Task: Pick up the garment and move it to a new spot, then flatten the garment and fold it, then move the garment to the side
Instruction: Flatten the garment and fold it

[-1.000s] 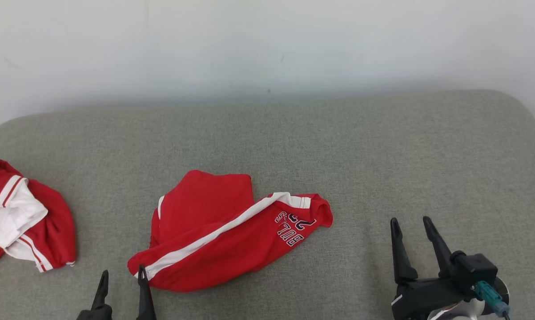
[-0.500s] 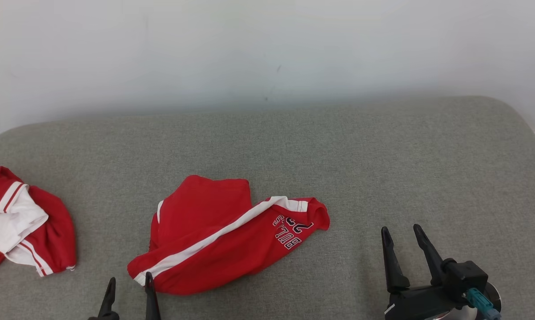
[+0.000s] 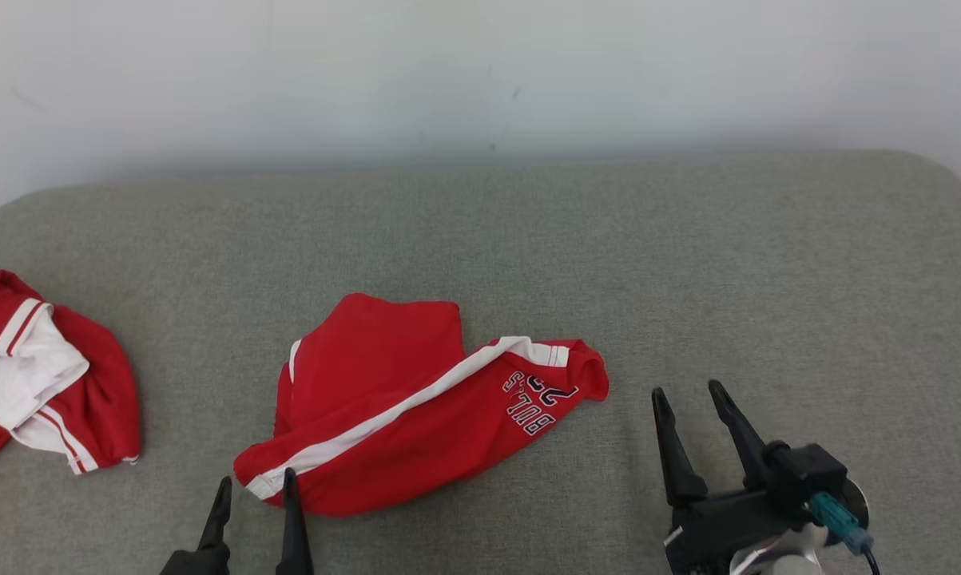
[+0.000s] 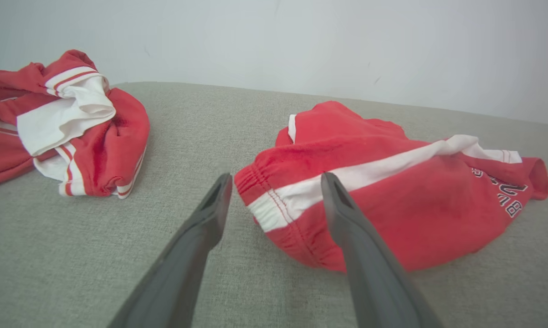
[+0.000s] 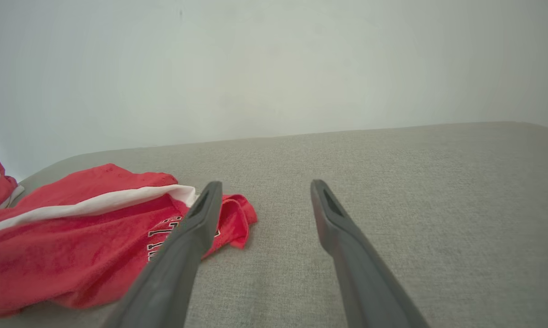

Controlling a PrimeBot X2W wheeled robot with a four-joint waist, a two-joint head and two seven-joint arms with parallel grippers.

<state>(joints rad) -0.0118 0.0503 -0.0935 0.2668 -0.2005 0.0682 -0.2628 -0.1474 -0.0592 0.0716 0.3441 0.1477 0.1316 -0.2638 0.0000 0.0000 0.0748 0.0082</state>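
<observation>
The left gripper (image 3: 257, 479) is seen spread wide, a waistband corner of the red garment (image 3: 416, 423) framed between its fingers, nothing clamped. The right gripper (image 3: 686, 390) is held just as wide, empty, near the garment's printed end on the grey cushion (image 3: 528, 263).

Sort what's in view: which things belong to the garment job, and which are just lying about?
Job: red shorts with a white side stripe; left gripper, open near their waistband; right gripper, open; grey cushion underneath.
Lying about: crumpled red-and-white garment at the far left.
</observation>
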